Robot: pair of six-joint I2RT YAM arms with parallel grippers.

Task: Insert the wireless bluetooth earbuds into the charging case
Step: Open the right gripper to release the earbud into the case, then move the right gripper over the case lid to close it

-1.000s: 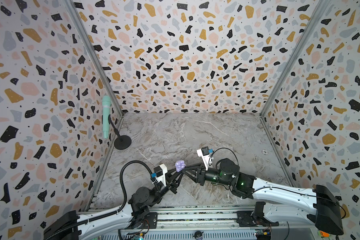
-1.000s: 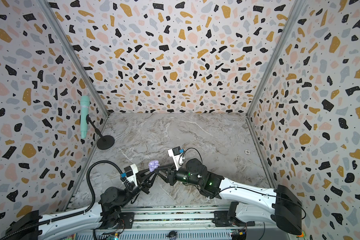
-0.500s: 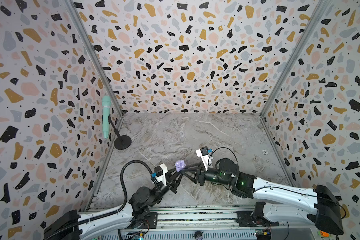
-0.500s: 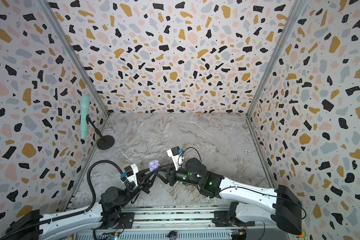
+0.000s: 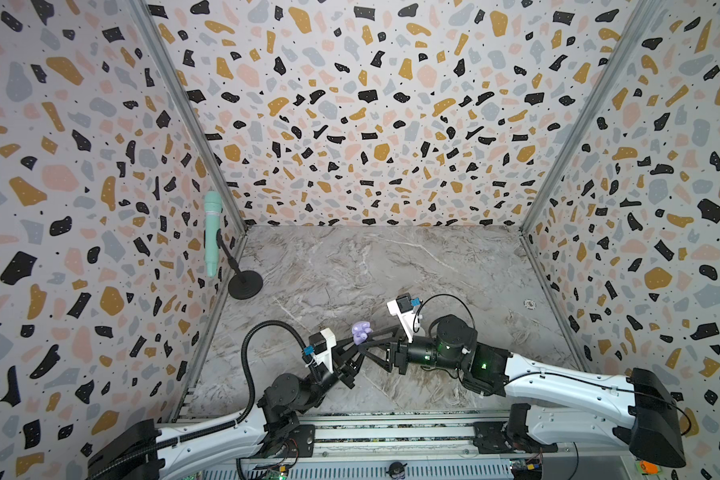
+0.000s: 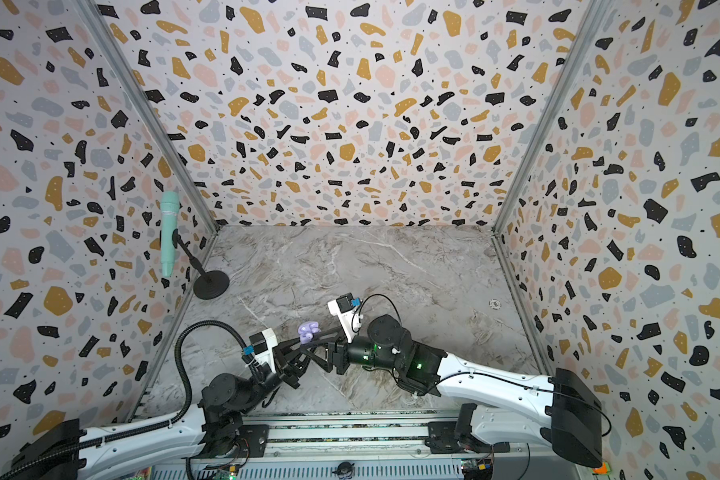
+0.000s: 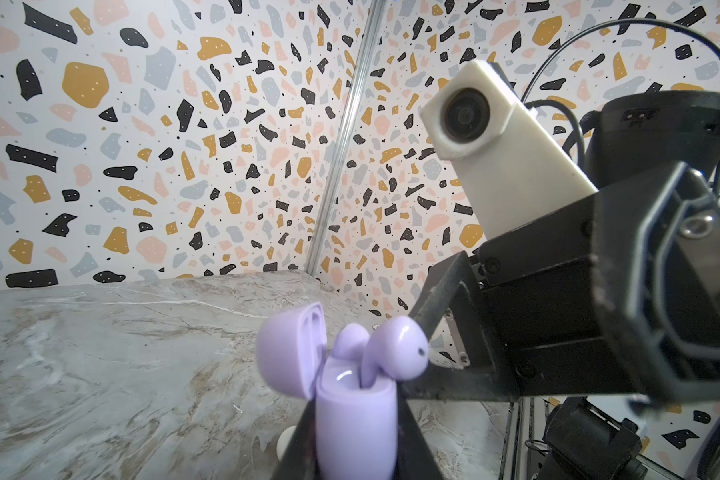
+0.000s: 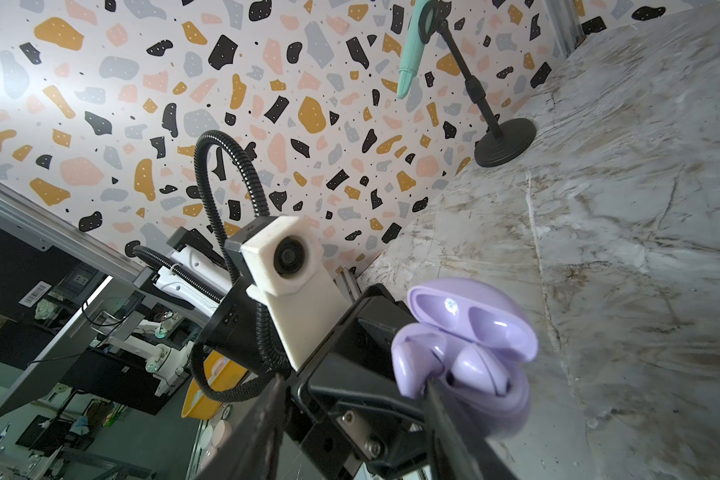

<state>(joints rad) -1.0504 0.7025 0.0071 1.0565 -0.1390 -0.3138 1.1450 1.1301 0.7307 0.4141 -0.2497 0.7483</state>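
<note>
Mint-green microphone (image 5: 213,232) on a black round-based stand (image 5: 245,284) at ten o'clock of the grey marble surface (image 5: 391,266), terrazzo-patterned walls (image 5: 371,104) around

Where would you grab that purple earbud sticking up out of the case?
I'd grip the earbud by its rounded head, the only part exposed: its stem sits in the case. Come from above, on the side away from the open lid, which blocks the other.
</note>
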